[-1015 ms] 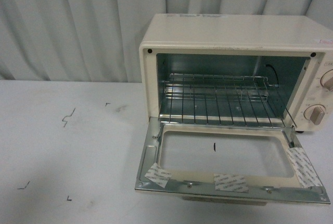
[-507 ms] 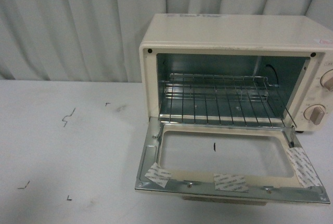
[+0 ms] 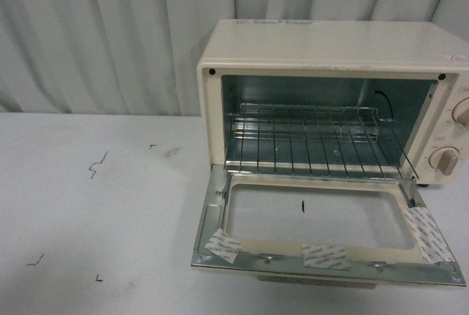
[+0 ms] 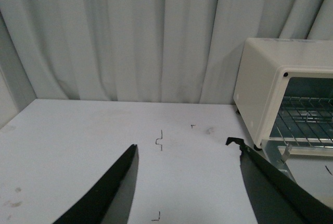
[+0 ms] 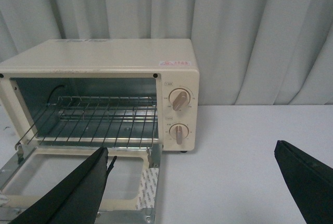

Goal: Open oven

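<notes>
One white table (image 3: pixel 110 212), pleated curtain (image 3: pixel 110 29) behind.

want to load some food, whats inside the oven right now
Inside the oven only a wire rack shows, bare, above the lowered door. The cavity's ceiling and the floor under the rack are mostly hidden.

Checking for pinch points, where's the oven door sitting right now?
In the front view, the oven door lies folded down flat on the table, right of centre, below the wire rack.
</notes>
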Motion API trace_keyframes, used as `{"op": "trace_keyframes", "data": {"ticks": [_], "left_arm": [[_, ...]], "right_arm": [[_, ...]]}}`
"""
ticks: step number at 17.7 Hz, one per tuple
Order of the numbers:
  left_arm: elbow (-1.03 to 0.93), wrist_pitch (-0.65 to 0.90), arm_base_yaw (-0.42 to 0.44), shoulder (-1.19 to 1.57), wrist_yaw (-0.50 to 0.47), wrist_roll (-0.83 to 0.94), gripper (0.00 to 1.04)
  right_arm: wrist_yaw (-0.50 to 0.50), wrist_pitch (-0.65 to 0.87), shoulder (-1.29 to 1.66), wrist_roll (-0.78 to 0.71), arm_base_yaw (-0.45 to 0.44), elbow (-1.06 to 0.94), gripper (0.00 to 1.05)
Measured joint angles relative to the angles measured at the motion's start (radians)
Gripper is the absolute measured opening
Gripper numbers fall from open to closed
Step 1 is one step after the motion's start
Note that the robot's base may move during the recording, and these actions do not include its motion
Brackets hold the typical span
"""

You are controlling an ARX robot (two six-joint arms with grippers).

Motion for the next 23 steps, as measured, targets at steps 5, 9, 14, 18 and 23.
{"op": "trace_keyframes", "data": {"ticks": [5, 9, 14, 18, 23], "left_arm": [[0.000, -0.001, 0.000, 0.000, 0.000, 0.001, 0.98], [0.000, 0.000, 0.000, 0.000, 0.000, 0.001, 0.98], [0.000, -0.002, 0.000, 0.000, 0.000, 0.001, 0.98], [0.000, 0.002, 0.000, 0.000, 0.000, 0.001, 0.98], [0.000, -0.002, 0.000, 0.000, 0.000, 0.001, 0.98]], "right_arm": [[0.000, 0.000, 0.000, 0.000, 0.000, 0.000, 0.98], [0.000, 0.000, 0.000, 0.000, 0.000, 0.000, 0.98], [0.000, -0.003, 0.001, 0.000, 0.000, 0.000, 0.98], [0.000, 0.003, 0.000, 0.000, 0.000, 0.000, 0.98], [0.000, 0.000, 0.001, 0.000, 0.000, 0.000, 0.98]]}}
